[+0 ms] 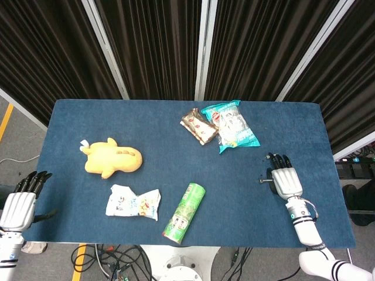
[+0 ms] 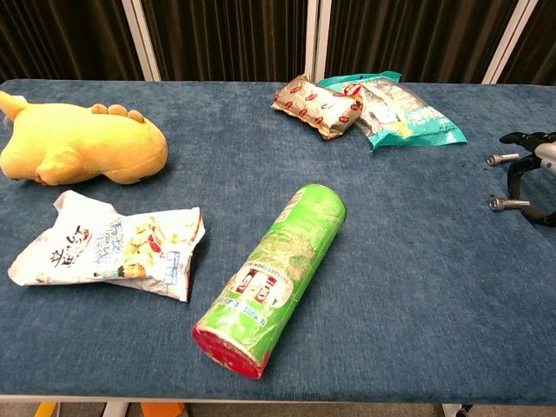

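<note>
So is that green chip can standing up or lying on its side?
Lying on its side. The green chip can rests lengthwise on the blue table, its red end facing the near edge.

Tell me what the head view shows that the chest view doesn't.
Head only: the left hand, open, off the table's left edge, and the right hand's back and arm. Clearer in chest: two bolts lying apart at the right fingertips, which arch over them. Both: plush, white bag, green can, two snack packs.

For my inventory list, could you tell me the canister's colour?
The canister is green with a red base, clearest in chest view.
</note>
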